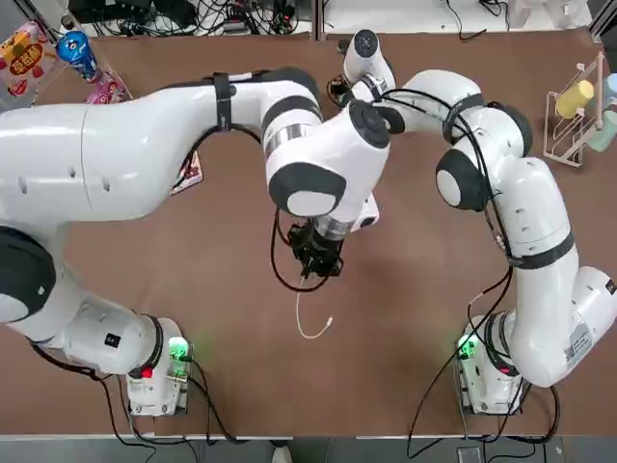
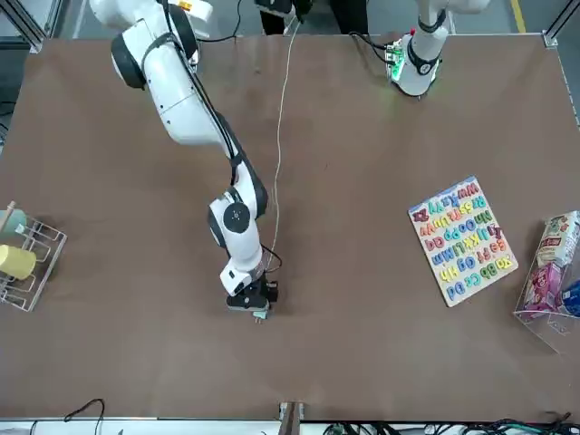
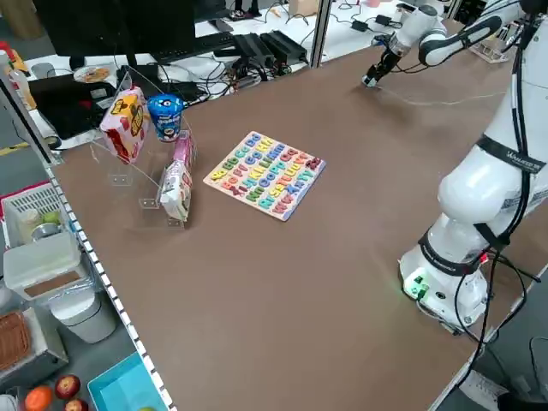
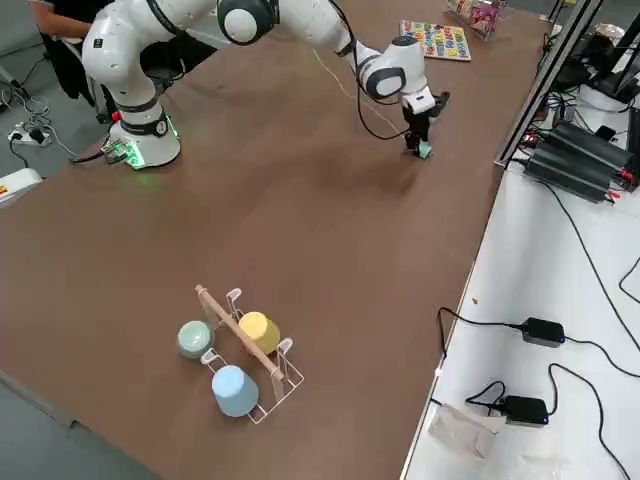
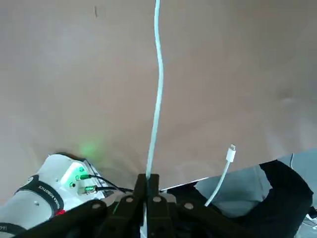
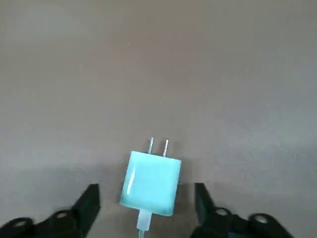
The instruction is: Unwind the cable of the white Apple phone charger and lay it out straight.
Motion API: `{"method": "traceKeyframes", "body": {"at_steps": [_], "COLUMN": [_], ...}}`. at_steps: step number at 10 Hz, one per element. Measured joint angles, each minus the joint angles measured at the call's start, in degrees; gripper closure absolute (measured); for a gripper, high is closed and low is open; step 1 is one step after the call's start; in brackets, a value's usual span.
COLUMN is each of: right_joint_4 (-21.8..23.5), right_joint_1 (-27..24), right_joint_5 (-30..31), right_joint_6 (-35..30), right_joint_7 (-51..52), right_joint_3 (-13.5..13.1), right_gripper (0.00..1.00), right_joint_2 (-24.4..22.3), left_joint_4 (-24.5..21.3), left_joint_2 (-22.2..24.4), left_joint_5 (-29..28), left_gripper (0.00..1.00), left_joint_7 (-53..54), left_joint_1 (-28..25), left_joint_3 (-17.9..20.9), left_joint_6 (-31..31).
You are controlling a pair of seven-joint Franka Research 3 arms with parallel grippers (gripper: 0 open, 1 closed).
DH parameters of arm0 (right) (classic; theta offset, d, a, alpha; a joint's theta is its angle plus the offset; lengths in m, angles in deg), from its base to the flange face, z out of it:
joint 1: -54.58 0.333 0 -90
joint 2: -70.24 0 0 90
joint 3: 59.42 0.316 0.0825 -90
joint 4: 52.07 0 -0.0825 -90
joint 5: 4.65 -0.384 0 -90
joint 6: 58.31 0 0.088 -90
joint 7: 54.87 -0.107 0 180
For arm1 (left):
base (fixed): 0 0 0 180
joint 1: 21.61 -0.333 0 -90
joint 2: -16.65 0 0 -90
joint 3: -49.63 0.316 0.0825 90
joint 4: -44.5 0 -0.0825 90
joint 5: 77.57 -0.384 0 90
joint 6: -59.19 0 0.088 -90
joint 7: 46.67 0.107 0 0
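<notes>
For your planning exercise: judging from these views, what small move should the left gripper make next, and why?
Probably lower and release. The left gripper is pinched shut on the cable, which already runs nearly straight to the charger lying between the right gripper's open fingers. Only the connector tip curls loose.

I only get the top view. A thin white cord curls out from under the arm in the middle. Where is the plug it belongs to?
Observer: The white Apple phone charger lies flat on the table, hidden from you under the right arm. The right end effector straddles it with its jaws open, touching neither side.
Operator: Is the cord in the middle just lying loose?
Observer: No. The left wrist view shows the left end effector shut on the cable.
Operator: Is the rest tangled?
Observer: The front view shows it running in a nearly straight line across the table, from the charger toward the left end effector.
</notes>
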Motion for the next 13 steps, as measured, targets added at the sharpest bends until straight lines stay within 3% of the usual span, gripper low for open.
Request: {"method": "traceKeyframes", "body": {"at_steps": [1, 4, 6, 7, 10, 12, 13], "right_joint_4": [-0.1, -1.6, -2.6, -2.7, -2.9, -3.1, -3.4], "right_joint_1": [0.0, -0.9, -5.0, -7.9, -17.8, -23.9, -27.1], "right_joint_5": [0.0, 0.0, -0.1, -0.1, -0.1, -0.1, 0.0], "right_joint_6": [0.0, -0.2, -4.7, -6.6, -14.3, -18.6, -21.7], "right_joint_7": [0.0, 1.4, 11.9, 18.1, 35.3, 44.0, 48.4], "right_joint_3": [0.0, -0.6, -0.2, 1.2, 8.8, 13.7, 16.1], "right_gripper": [0.0, 0.0, 0.0, 0.0, 0.0, 0.0, 0.0], "right_joint_2": [0.0, -0.3, -2.1, -3.2, -7.2, -9.2, -10.0], "left_joint_4": [0.0, 0.0, 0.0, 0.0, 0.8, 1.9, 2.8], "left_joint_2": [0.0, -0.1, -0.1, -0.1, -0.1, 0.1, 0.1], "left_joint_5": [0.0, 0.0, 0.0, 0.0, -0.1, -2.0, -2.4], "left_gripper": [0.96, 0.95, 0.84, 0.72, 0.27, 0.0, 0.0], "left_joint_7": [0.0, 0.0, -0.1, -0.2, -4.2, -8.2, -8.4], "left_joint_1": [0.0, 0.1, 0.2, 0.2, -0.1, -3.3, -6.7], "left_joint_3": [0.0, -0.1, -0.1, -0.1, 0.0, 0.4, 0.6], "left_joint_6": [0.0, -0.1, -0.5, -0.7, -0.7, -0.7, -0.8]}}
